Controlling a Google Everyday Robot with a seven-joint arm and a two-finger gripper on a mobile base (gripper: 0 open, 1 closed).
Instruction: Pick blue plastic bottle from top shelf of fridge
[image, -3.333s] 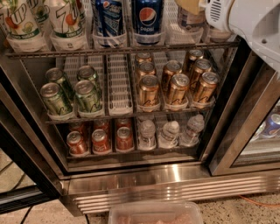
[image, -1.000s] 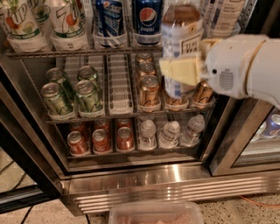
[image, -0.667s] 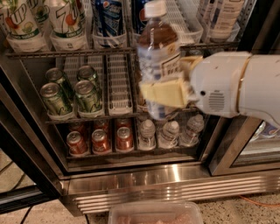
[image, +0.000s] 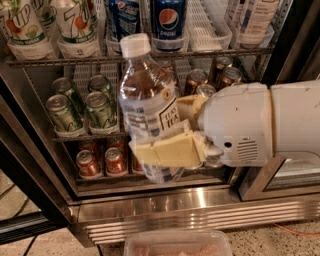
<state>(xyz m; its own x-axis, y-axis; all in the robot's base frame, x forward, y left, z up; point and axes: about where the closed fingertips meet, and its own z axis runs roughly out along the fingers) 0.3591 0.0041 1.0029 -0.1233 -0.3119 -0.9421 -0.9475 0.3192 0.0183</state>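
Observation:
The blue plastic bottle (image: 147, 102) is clear with a white cap, amber drink and a pale "TEA" label. My gripper (image: 172, 135) is shut on it, with a cream finger pad (image: 167, 150) across its lower front. The bottle is held upright, well out in front of the fridge (image: 200, 210) and close to the camera, level with the can racks. The top shelf (image: 200, 50) is behind and above it, with an empty clear lane tray (image: 210, 25) right of the Pepsi bottles (image: 167, 20). My white arm housing (image: 250, 125) comes in from the right.
7UP bottles (image: 50, 25) and white bottles (image: 255, 20) stand on the top shelf. Green cans (image: 82, 105), copper cans (image: 210, 77) and red cans (image: 102, 160) fill the lower racks. The dark door frame (image: 25, 165) is at left. A clear plastic container (image: 177, 243) lies on the floor below.
My gripper has drawn the tea bottle out of the top shelf lane, down and to the left, toward the camera. The lane right of the Pepsi bottles now stands empty.

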